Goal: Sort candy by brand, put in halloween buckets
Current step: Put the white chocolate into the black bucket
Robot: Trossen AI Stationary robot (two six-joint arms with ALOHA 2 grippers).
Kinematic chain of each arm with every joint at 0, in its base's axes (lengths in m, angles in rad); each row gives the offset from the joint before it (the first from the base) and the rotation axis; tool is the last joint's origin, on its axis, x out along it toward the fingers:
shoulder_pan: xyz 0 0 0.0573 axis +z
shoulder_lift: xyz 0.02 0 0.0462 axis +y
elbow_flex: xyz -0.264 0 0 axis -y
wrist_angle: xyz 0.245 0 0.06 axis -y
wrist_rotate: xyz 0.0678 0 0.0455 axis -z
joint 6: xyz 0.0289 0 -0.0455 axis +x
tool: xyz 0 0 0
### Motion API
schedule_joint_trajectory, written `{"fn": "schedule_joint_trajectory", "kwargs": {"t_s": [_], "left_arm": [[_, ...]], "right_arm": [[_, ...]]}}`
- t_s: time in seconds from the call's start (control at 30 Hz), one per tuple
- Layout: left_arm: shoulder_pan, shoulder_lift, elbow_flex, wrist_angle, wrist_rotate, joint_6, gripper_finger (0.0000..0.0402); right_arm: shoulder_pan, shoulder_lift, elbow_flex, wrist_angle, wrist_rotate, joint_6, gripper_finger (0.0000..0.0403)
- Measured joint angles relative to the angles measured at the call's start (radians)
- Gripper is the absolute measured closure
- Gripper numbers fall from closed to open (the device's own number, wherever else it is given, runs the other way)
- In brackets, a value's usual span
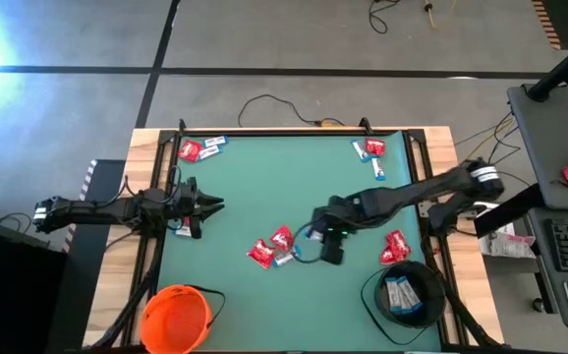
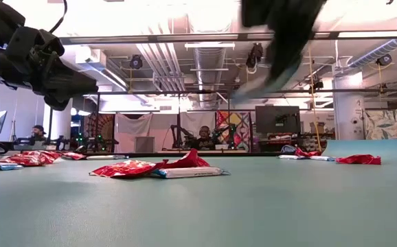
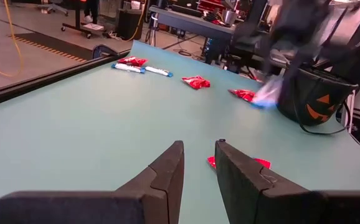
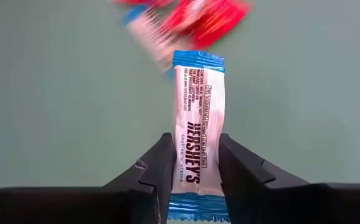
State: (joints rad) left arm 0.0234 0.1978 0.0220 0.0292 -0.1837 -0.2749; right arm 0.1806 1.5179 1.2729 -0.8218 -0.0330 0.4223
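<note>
I have a blue-and-white bar (image 4: 196,134) pinched between the right gripper's (image 4: 195,171) two fingers, which are closed flat on its long sides, the wrapper standing out ahead of them above the green mat (image 1: 264,187). In the high view that right gripper (image 1: 315,239) sits just right of centre, its arm reaching in from the right edge. Just left of it, near the middle, a small heap of red wrappers (image 1: 269,248) lies with a blue-and-white piece against it; in the low view the same heap (image 2: 159,167) shows at centre on the mat. More candy lies in the upper left corner (image 1: 199,148), in the upper right (image 1: 370,151), and a red pair (image 1: 394,246) at the right, just above the black bucket (image 1: 407,292). That bucket stands at the lower right and already holds a few blue-and-white bars (image 1: 399,292). The orange bucket (image 1: 175,317) stands at the lower left, with nothing I can make out inside. The left gripper (image 1: 201,206) waits at the left edge of the mat, off the surface; in its wrist view its fingers (image 3: 167,168) stand a narrow gap apart with nothing between them, and a red wrapper (image 3: 260,163) lies on the mat beyond.
</note>
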Motion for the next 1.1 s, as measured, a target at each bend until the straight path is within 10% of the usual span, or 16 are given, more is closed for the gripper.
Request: {"fn": "schedule_joint_trajectory", "kwargs": {"t_s": [0.33, 0.63, 1.1], "left_arm": [[0.0, 0.007, 0.0, 0.0, 0.0, 0.0, 0.0326], [0.0, 0.007, 0.0, 0.0, 0.0, 0.0, 0.0326], [0.0, 0.008, 0.0, 0.0, 0.0, 0.0, 0.0326]], "right_arm": [[0.267, -0.203, 0.162, -0.545, -0.319, 0.595, 0.034], [0.538, -0.261, -0.035, -0.486, -0.318, 0.927, 0.0366], [0.553, -0.175, -0.214, -0.196, -0.442, 0.98, 0.0303]]}}
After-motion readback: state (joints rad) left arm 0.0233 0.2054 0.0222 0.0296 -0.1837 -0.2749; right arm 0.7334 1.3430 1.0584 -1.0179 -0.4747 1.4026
